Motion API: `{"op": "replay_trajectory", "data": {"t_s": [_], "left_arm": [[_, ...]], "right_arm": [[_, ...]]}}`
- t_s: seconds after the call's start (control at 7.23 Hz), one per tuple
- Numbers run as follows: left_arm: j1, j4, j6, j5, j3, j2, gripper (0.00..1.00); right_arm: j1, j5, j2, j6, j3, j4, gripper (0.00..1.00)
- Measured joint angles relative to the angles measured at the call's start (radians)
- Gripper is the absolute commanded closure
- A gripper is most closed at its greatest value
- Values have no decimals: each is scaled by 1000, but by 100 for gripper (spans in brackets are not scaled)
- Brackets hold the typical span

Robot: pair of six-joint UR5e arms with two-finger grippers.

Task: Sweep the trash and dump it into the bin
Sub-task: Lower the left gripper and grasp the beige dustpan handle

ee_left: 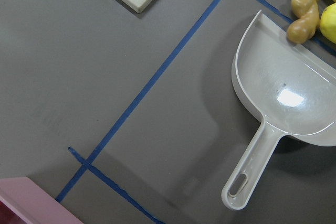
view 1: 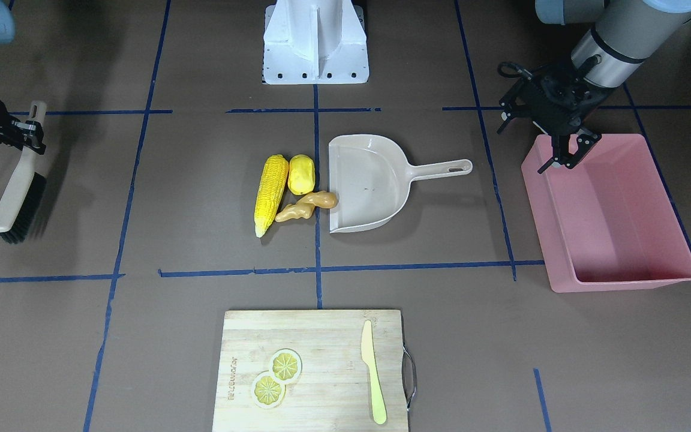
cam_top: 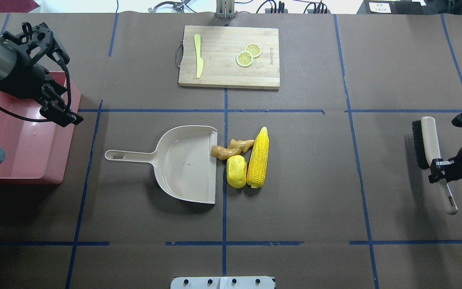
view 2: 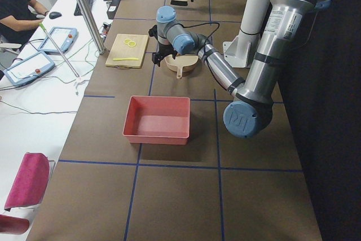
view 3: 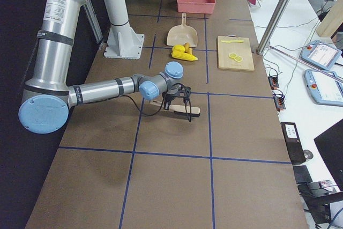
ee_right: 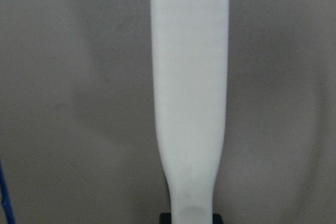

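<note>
While the trash is lying in a tight cluster at the middle of the table, none of it is yet sitting inside the pan. The corn cob (view 1: 270, 193) is lying farthest from the dustpan (view 1: 369, 186). The potato-like lump (view 1: 301, 174) is sitting just beside the pan's open mouth, and the ginger root (view 1: 308, 205) is touching the lip with one end.

The dustpan is resting flat with its mouth facing the cluster and its handle (view 1: 441, 170) pointing toward the bin (view 1: 624, 284), which is standing well apart on the robot's left side.

The right gripper (view 1: 27, 135) is pinching the handle of the brush (view 1: 18, 192) far out on the robot's right, well apart from the trash. The left gripper (view 1: 558, 162) is hovering over the bin's corner nearest the dustpan, with its fingers spread and nothing between them.

I judge that the sweeping step is only beginning: the brush is in hand, but the pan is unheld. The next move is calling for the right arm to carry the bristles to the far side of the corn and push toward the pan. The left gripper should probably be closing on the pan's handle first, since a loose pan is likely to slide away under the push.
</note>
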Motion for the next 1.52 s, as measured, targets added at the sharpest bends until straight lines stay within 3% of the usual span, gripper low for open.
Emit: {"op": "replay_trajectory", "data": {"t_s": [0.55,0.83,1.52], "left_arm": [[62,7,254,5,-1,4,0],[140,12,305,65,5,-5,0],[248,148,349,180,104,-160,2]], "right_arm": [[12,0,13,2,52,-45,100],[15,-6,27,1,67,-88,100],[51,9,33,-1,89,-106,100]]}}
